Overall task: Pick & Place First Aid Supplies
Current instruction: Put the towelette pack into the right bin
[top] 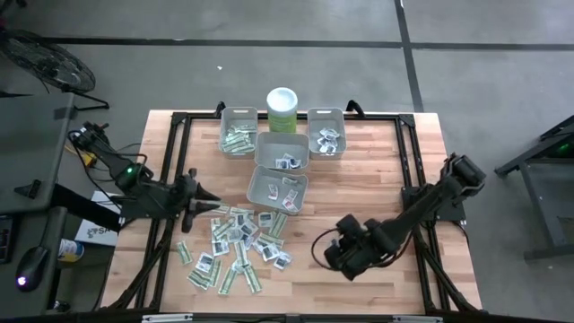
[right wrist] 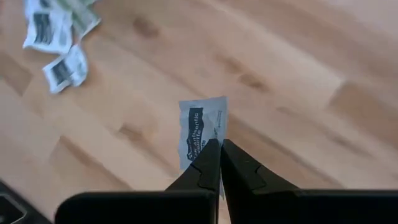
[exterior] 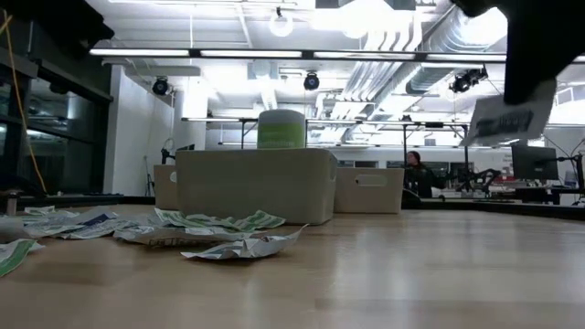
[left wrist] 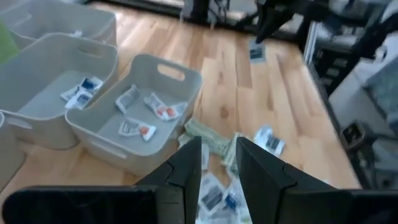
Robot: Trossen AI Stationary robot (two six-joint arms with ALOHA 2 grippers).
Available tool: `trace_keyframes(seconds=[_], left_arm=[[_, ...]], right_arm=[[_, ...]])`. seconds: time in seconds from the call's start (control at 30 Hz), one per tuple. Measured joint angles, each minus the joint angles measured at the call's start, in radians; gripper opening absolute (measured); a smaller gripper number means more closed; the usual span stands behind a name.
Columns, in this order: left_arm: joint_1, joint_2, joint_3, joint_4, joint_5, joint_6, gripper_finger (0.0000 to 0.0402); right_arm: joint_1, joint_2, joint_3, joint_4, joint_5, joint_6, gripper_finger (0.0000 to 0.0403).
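Observation:
The first aid supplies, several small paper packets (top: 235, 247), lie scattered on the wooden table's near left part. More of them lie inside the grey bins (top: 276, 188). My right gripper (right wrist: 219, 144) is shut on one white packet with dark print (right wrist: 202, 127), high above the table right of the pile. In the low view that packet (exterior: 512, 114) hangs at the top right. My left gripper (left wrist: 217, 152) hovers open at the pile's left edge (top: 204, 203), pointing toward the bins, with nothing between its fingers. My right gripper pinches the white packet by one short end (right wrist: 208, 149) between its two fingertips. The fingers slant down from the table's right side. The rest of the packet sticks out past the tips, tilted, lifted clear of the table.
Several grey bins stand at the table's far middle: one with green strips (top: 238, 133), one at far right (top: 326, 133), two nearer (top: 282, 151). A pale green canister (top: 282, 108) stands behind them. Bare wood (top: 377, 188) lies right of the bins. A person (exterior: 416, 172) sits far behind.

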Motion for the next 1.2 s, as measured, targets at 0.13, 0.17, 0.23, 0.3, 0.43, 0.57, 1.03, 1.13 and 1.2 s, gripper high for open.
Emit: trace_keyframes(seconds=[0.13, 0.17, 0.23, 0.3, 0.43, 0.57, 1.03, 1.13, 1.2], left_arm=[[0.0, -0.024, -0.035, 0.057, -0.023, 0.002, 0.0101], [0.0, -0.023, -0.043, 0.076, -0.032, 0.002, 0.0101], [0.001, -0.017, -0.061, 0.118, -0.057, 0.003, 0.0101], [0.001, -0.01, -0.08, 0.145, -0.082, 0.002, 0.0101], [0.023, -0.008, -0.101, 0.19, -0.13, -0.031, 0.0101], [0.114, -0.008, -0.102, 0.21, -0.091, -0.023, 0.0101], [0.575, 0.065, -0.102, 0.348, 0.303, 0.135, 0.0101], [0.625, 0.065, -0.102, 0.348, 0.334, 0.141, 0.0101], [0.649, 0.065, -0.102, 0.348, 0.354, 0.142, 0.0101]], right_arm=[[-0.011, -0.052, 0.001, -0.113, 0.039, -0.008, 0.0], [-0.016, -0.063, 0.001, -0.145, 0.048, -0.016, 0.0], [-0.03, -0.091, 0.001, -0.209, 0.063, -0.044, 0.0], [-0.053, -0.12, 0.001, -0.267, 0.086, -0.084, 0.0], [-0.118, -0.196, 0.001, -0.324, 0.155, -0.208, 0.0], [-0.224, -0.279, 0.001, -0.327, 0.206, -0.374, 0.0], [-0.68, -0.435, 0.002, -0.167, 0.085, -0.94, 0.0], [-0.782, -0.427, 0.002, -0.114, 0.038, -1.016, 0.0], [-0.852, -0.425, -0.007, -0.057, 0.008, -1.067, 0.0]])
